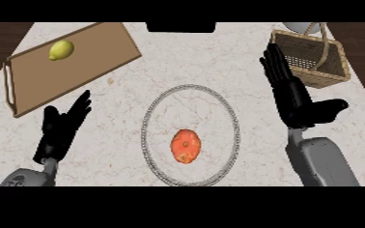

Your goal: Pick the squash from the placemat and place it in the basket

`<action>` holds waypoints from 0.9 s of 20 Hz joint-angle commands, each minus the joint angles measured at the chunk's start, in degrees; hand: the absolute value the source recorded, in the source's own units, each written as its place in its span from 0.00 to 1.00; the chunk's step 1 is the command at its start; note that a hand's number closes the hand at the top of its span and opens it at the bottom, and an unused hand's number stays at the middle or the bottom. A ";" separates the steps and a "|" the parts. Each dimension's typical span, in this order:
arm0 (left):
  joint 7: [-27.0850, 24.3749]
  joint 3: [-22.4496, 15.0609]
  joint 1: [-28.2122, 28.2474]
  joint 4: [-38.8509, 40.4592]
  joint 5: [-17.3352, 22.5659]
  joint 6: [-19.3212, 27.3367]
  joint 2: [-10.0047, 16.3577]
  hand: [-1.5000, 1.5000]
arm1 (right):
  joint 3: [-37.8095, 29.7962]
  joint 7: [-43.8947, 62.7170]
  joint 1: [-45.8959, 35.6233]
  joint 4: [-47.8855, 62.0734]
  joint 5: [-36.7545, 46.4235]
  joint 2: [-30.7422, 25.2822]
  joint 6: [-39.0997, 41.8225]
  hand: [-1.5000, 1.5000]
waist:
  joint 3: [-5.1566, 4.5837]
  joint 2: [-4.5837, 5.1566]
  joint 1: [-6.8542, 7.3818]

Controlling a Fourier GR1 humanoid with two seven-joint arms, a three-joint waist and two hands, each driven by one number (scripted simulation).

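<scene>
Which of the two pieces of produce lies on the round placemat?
The orange squash, low on the round placemat; the yellow lemon lies instead on the brown board at the upper left.

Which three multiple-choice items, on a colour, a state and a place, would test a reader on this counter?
1. The lemon on the wooden board is: A yellow; B green; C purple.
2. The right hand, next to the basket, is: A open; B shut on the lemon; C shut on the basket's handle.
3. The squash lies: A on the board; B in the basket; C on the round placemat.
Answers: 1 A, its skin shows yellow; 2 A, its fingers are straight and hold nothing; 3 C, the placemat's ring surrounds it.
</scene>
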 commanded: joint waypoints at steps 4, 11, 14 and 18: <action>-7.57 1.83 -7.90 -6.36 -5.81 0.88 3.04 0.50 | 14.62 5.38 -7.86 -0.51 5.18 9.55 0.85 1.00 | 0.39 1.62 1.93; -10.62 1.36 -11.64 -7.91 -7.27 -0.64 3.22 0.50 | 34.30 -0.98 -7.11 -1.72 -7.04 12.47 -20.24 0.00 | 0.45 1.74 3.84; -10.79 1.78 -12.59 -5.37 -7.61 -0.54 2.87 0.50 | 40.06 2.45 -13.88 -0.79 -0.11 12.52 -33.13 0.00 | 0.23 1.55 2.66; -10.29 2.34 -10.25 -6.98 -7.23 -0.59 3.92 0.50 | 40.02 16.11 -24.42 6.72 14.17 12.17 -38.85 0.00 | -0.17 0.08 0.92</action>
